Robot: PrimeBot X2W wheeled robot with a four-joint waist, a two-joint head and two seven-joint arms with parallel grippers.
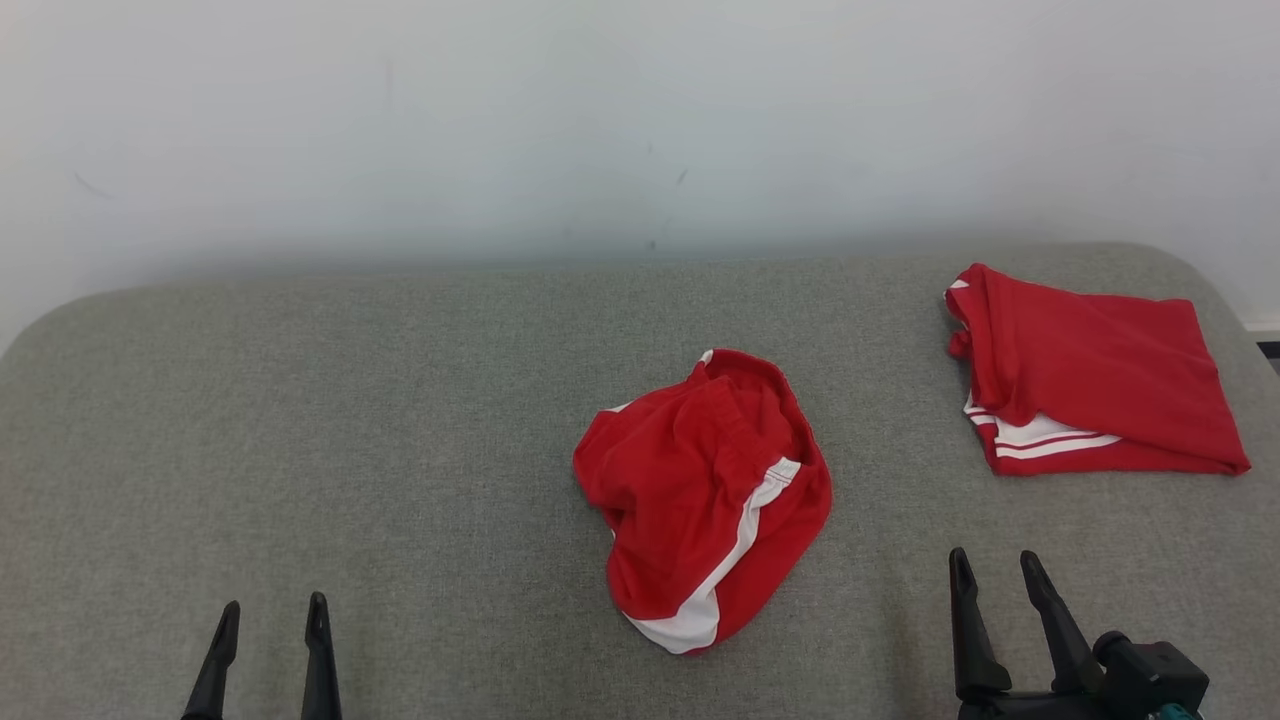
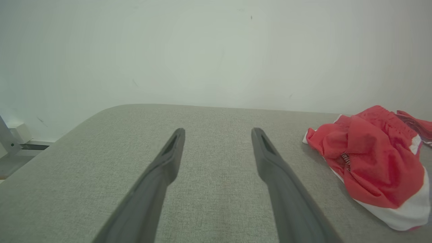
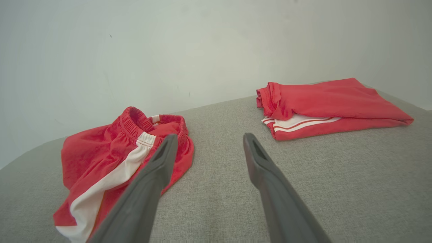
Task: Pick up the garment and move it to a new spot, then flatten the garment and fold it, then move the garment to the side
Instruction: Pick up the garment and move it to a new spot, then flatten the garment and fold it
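A crumpled garment [image 1: 705, 495], red shorts with a white side stripe, lies bunched near the middle of the grey padded table [image 1: 400, 420]. The same garment [image 2: 371, 165] sits at the right of the left wrist view, and the garment [image 3: 114, 162] fills the left of the right wrist view. My left gripper [image 1: 270, 608] stands open at the lower left, well apart from the shorts, with nothing between its fingers. At the lower right my right gripper [image 1: 992, 560] is open and empty too, a short way right of the shorts. In the wrist views the left gripper [image 2: 217, 131] and right gripper [image 3: 209, 136] hover over bare fabric.
A second red garment [image 1: 1090, 375] with white stripes lies folded at the table's far right; the folded garment [image 3: 324, 106] also appears in the right wrist view. A pale wall [image 1: 640, 120] rises behind the table. The table's corners are rounded.
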